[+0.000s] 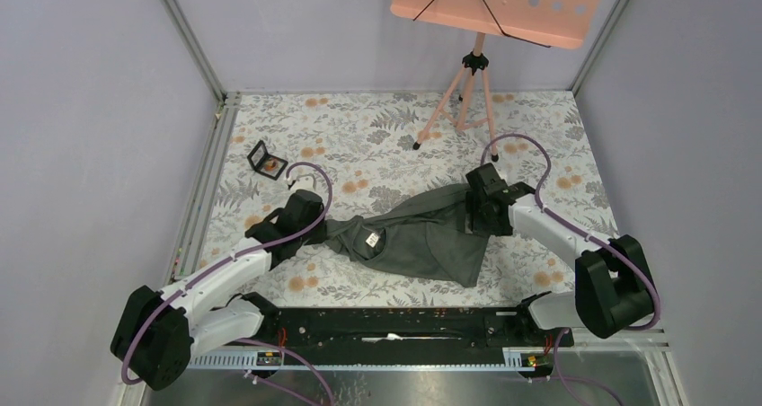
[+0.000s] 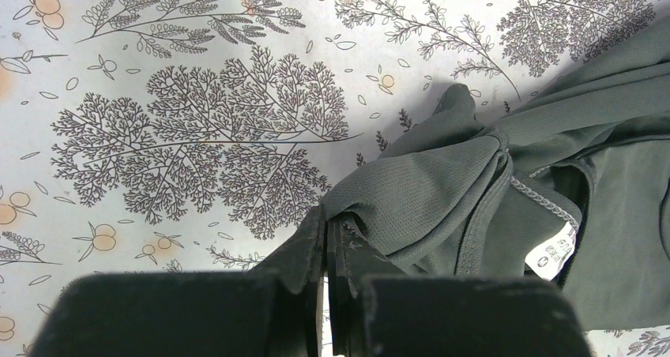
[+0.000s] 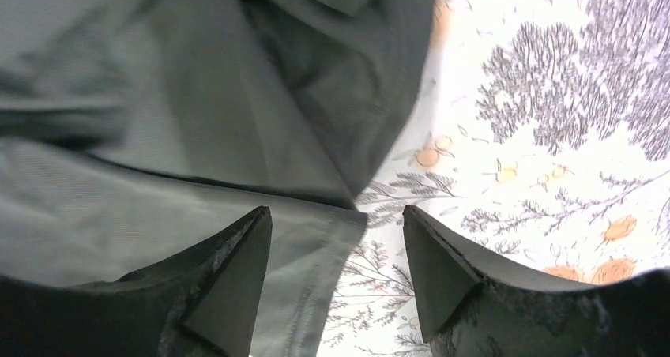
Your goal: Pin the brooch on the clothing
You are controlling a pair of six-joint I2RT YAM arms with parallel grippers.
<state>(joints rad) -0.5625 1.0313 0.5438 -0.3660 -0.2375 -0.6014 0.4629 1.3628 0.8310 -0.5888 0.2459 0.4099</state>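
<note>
Lying crosswise, T-shirt (image 1: 422,237) neck toward left gripper (image 2: 326,221)

brooch (image 1: 270,164) is just an orange speck in the black case (image 1: 255,152), too small to resolve; T-shirt (image 3: 158,120) blurred in right wrist view, cropped at left wrist view's right edge.

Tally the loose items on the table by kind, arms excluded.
T-shirt: 1
Black case: 1
Brooch, orange speck at the case: 1
Pink stand: 1
Total: 4
</note>
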